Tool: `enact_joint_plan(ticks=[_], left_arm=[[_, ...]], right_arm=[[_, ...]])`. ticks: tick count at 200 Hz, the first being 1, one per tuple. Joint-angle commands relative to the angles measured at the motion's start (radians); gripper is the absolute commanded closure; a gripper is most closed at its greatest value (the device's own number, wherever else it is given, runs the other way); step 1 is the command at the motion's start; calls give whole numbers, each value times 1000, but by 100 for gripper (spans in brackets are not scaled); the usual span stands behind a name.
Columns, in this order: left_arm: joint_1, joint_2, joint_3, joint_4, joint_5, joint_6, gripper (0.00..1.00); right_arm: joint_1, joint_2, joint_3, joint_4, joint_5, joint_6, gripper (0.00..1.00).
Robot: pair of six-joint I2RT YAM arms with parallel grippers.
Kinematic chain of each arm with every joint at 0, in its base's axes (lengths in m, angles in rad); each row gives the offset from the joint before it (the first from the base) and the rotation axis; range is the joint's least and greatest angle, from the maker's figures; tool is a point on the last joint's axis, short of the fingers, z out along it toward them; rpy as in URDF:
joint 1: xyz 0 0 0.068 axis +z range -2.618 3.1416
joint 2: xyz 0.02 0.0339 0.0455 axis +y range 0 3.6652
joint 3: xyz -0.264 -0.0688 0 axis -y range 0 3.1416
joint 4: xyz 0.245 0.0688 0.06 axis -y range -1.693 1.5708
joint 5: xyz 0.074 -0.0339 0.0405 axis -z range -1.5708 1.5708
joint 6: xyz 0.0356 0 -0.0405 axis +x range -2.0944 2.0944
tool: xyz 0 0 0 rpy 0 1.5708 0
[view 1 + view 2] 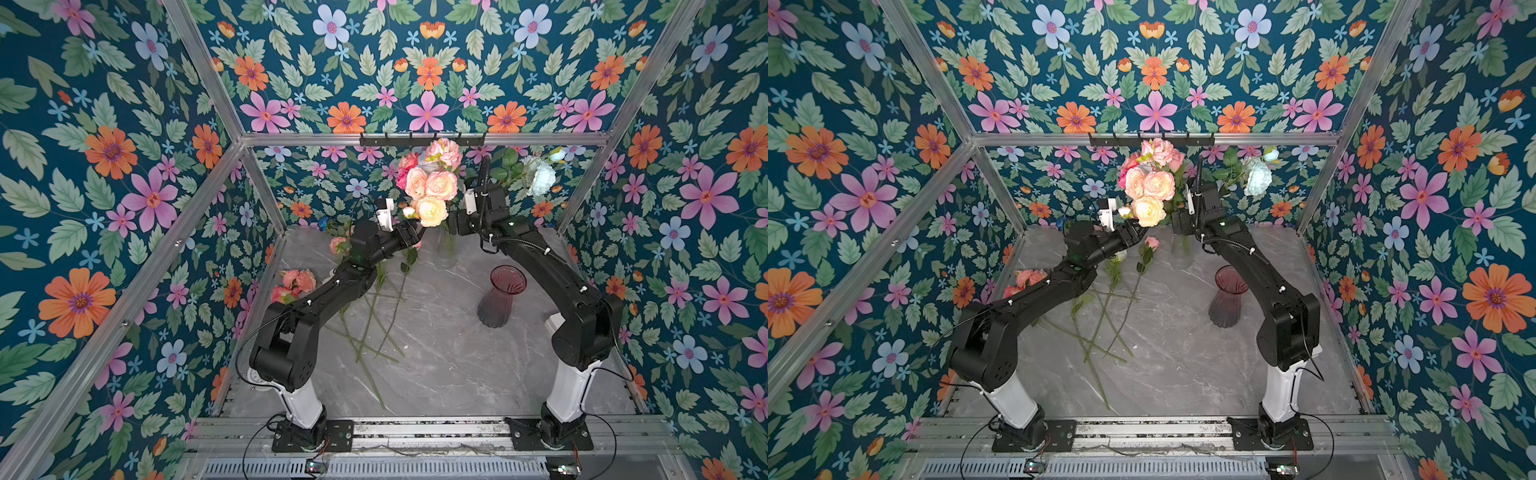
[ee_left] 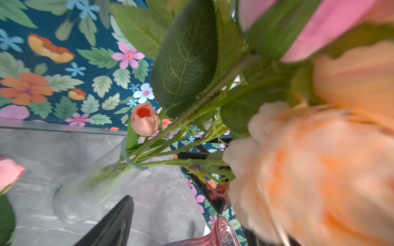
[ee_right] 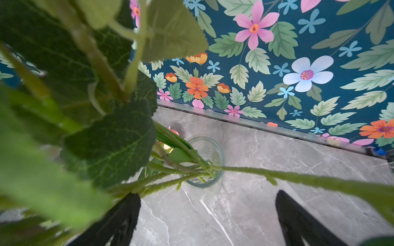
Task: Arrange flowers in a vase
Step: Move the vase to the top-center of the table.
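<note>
My left end effector [image 1: 415,235] is tucked under the lowest peach bloom of the flowers [image 1: 428,183]. The wrist view shows one finger set far to the side and nothing beside it; the other is hidden behind the bloom, so I judge the jaws wide and empty. My right end effector [image 3: 207,193] hangs wide and empty just above the clear vase [image 3: 222,159], both fingers showing over bare counter [image 1: 457,365].

Most stems stand in that vase at the back, bunched against one side of its mouth. A white bloom [image 1: 540,176] leans out toward my right arm.

I take the step to be settling a stem in the bunch. Next I should draw the left away low and straight, so no leaf snags and tips the light glass. Then I go for the loose flowers [image 1: 374,316] lying crossed on the counter.

These lie partly under my left arm, so the reach is awkward and one stem may drag another. An empty purple vase [image 1: 500,297] stands near my right arm, well apart from the clear one.
</note>
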Motion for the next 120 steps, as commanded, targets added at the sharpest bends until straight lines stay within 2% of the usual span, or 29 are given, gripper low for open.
enact_joint_plan(ticks=[1, 69, 120], left_arm=[[1, 20, 21, 51, 9, -40, 17], [-1, 58, 92, 55, 1, -57, 16], [0, 67, 93, 57, -4, -57, 16]], right_arm=[[1, -19, -10, 4, 6, 5, 1], [0, -97, -79, -7, -20, 5, 1], [1, -156, -115, -69, -89, 21, 1]])
